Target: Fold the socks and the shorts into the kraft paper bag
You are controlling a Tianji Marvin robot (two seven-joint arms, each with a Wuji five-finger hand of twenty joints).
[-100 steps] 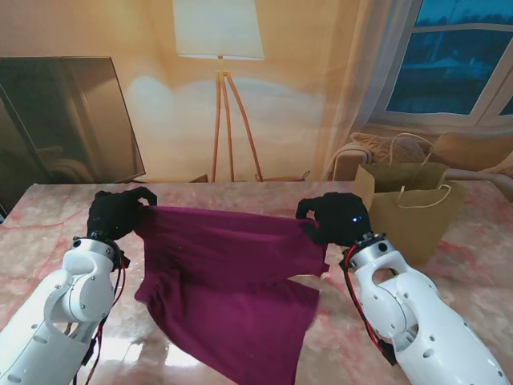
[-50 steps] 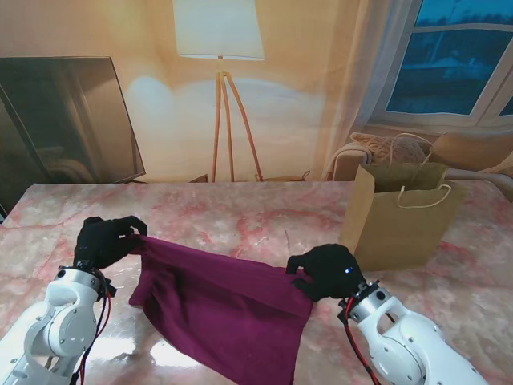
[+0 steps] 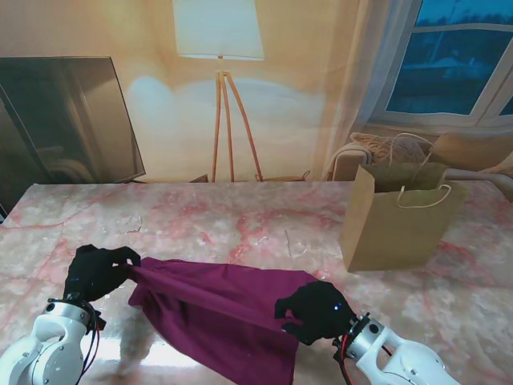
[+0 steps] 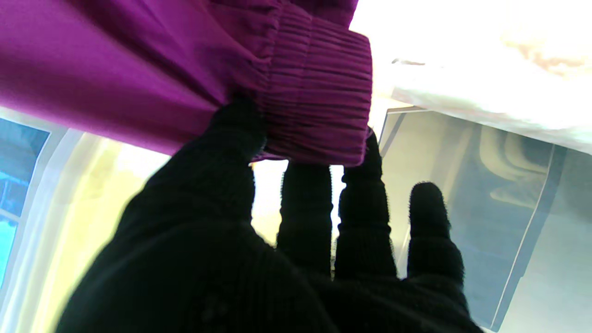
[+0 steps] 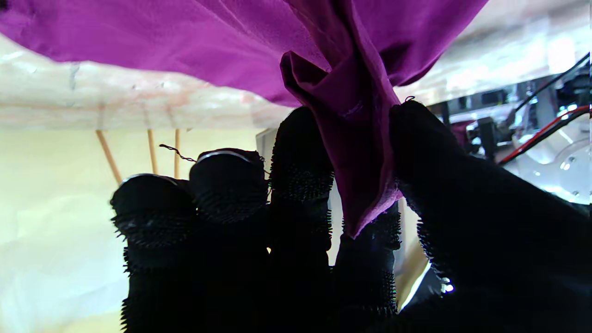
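Pinching the ribbed elastic waistband [image 4: 319, 97] between thumb and fingers, our left hand [image 3: 96, 273] holds one end of the magenta shorts [image 3: 216, 317], which lie near us on the pink marble table [image 3: 240, 216], draped in a loose fold between our two hands. We judge the shorts light, limp and a little slippery, so they will sag wherever unsupported; the gathered waistband is the thickest, grippiest place to hold, while the thin hem bunches easily. Further right, our right hand [image 3: 314, 311] clamps a crumpled tuck of smooth fabric [image 5: 356, 138] between thumb and forefinger, its other fingers curled close. Farther right and farther from us, the kraft paper bag [image 3: 397, 224] stands upright and open, stiff, matte brown, with cord handles. We cannot make out any socks
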